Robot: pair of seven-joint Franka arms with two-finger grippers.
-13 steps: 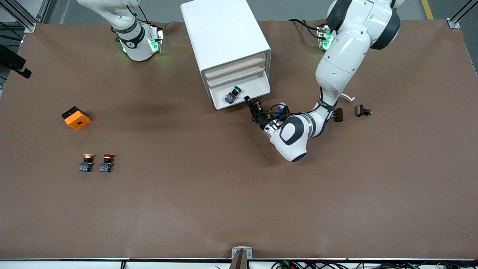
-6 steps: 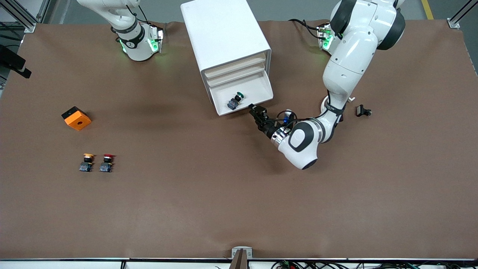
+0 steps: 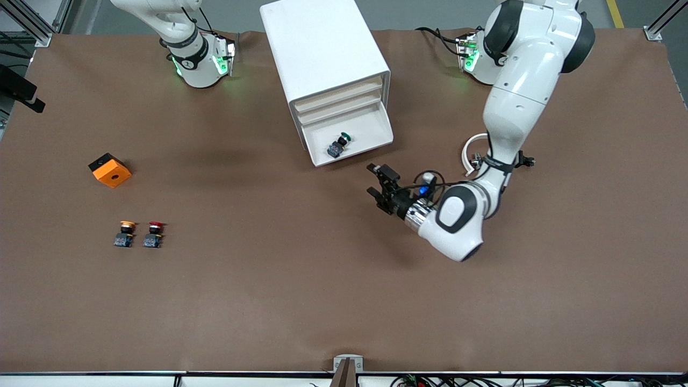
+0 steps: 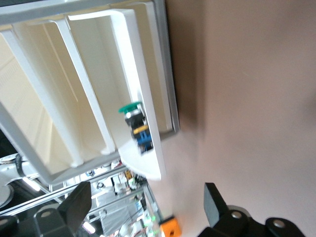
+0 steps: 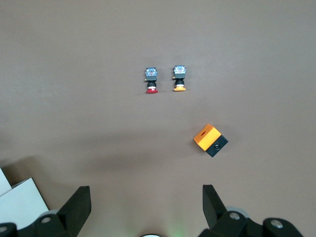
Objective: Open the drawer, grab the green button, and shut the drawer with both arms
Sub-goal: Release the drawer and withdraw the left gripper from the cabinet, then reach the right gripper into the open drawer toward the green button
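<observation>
I read the yellow-capped button (image 3: 126, 233) and red-capped button (image 3: 154, 234) nearest the camera, then the orange block (image 3: 109, 170). My left gripper (image 3: 382, 189) sits low in front of the cabinet (image 3: 322, 59), fingers spread, holding nothing. The drawer (image 3: 371, 128) stands pulled out; the button (image 3: 338, 145) lies inside. My right gripper (image 5: 145, 207) waits high, fingers spread, empty.

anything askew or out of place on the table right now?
The cabinet sits skewed to the table edges. Its lowest drawer is pulled out, and the green button lies tipped on its side in it. The left gripper hangs over bare table near the drawer, jaws open and empty. Nothing looks spilled or damaged.
</observation>
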